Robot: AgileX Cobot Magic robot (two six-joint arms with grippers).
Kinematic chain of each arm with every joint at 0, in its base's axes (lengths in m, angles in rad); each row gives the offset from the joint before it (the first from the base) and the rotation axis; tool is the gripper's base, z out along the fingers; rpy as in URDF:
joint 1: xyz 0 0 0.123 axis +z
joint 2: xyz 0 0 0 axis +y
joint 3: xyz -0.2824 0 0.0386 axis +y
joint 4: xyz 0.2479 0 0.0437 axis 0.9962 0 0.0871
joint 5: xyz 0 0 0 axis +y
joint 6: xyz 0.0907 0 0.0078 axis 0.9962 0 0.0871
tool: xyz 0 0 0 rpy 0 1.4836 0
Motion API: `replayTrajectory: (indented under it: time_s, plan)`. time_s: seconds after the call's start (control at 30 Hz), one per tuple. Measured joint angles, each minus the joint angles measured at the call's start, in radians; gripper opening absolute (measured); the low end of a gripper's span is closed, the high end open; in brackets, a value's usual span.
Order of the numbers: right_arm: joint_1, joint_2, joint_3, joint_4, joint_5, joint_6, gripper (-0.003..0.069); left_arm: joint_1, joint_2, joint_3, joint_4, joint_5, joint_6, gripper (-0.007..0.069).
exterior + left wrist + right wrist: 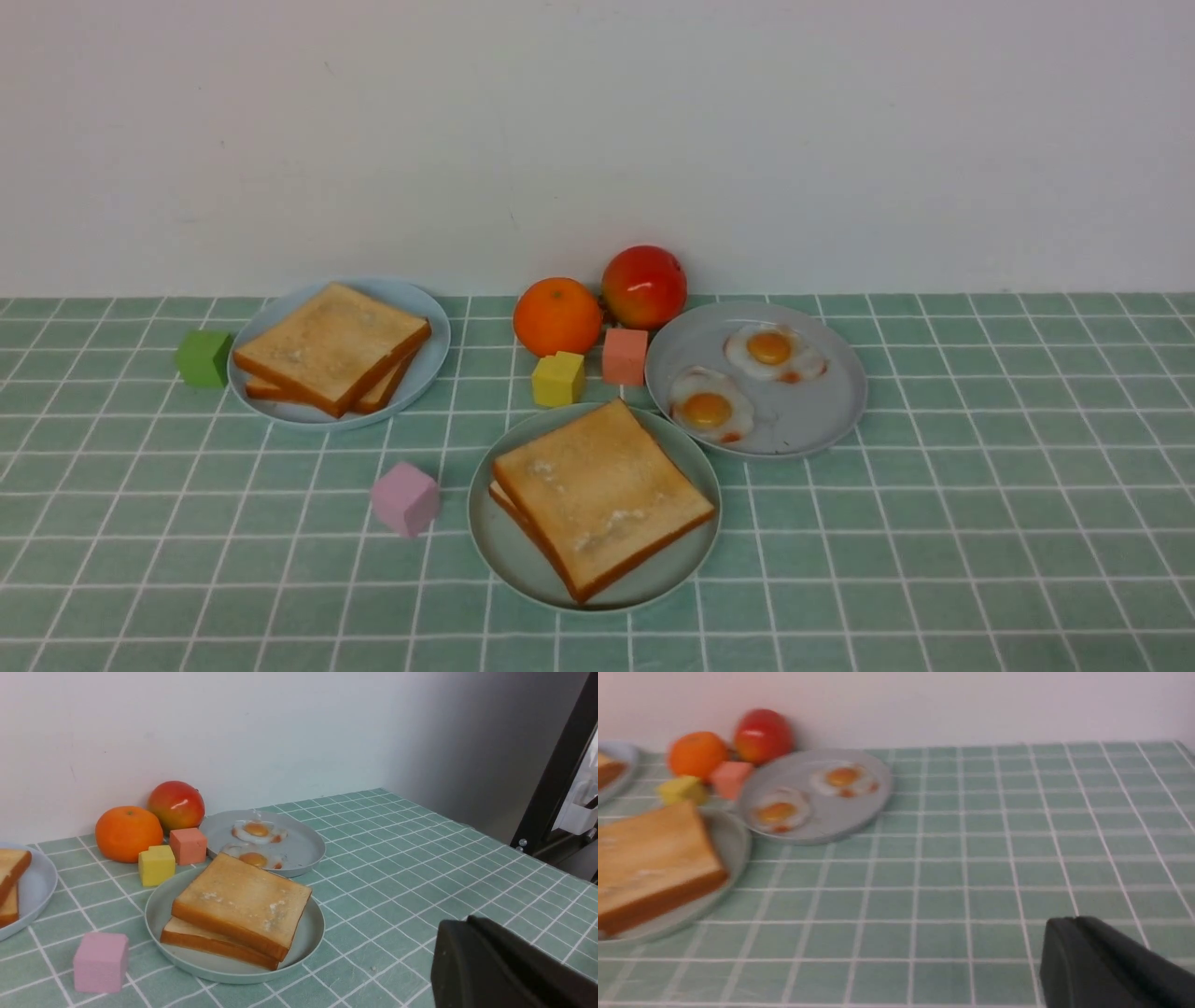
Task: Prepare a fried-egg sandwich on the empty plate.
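Both pincers were drawn together on nothing: the left gripper [472, 956], a dark block low in its wrist view, and the right gripper [1083, 956], equally dark in its own blurred view, each hung over bare green-checked tablecloth [980, 523], well apart from any plate. Outward from them sat the round pale mint-green plate [509, 551] carrying the fried-egg sandwich [597, 495] of two square golden-brown toast slices, the upper one skewed over the lower (no egg white showed between the slices in any view, so the filling could not be confirmed). If an arm swung back low across the table, it could nudge that skewed top slice off. The small pink cube [405, 499] stood near the plate's left rim, and the yellow block [558, 378] just beyond its far edge; either could be knocked against it. The grey plate [812, 420] beside it held two white, orange-yolked toy fried eggs [709, 409].
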Motion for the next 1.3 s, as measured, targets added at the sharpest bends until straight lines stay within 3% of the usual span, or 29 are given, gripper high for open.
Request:
replayTrajectory:
  time_s: [0.2,1.3]
  plan:
    - [-0.009,-0.05,0.204,0.006,-0.125,-0.002,-0.0013,0.0,0.0,0.0,0.0,0.0,0.0,-0.0011]
    - [-0.011,-0.05,0.21,0.008,-0.15,-0.002,-0.0005,0.0,0.0,0.001,0.0,0.007,0.0,0.0004]
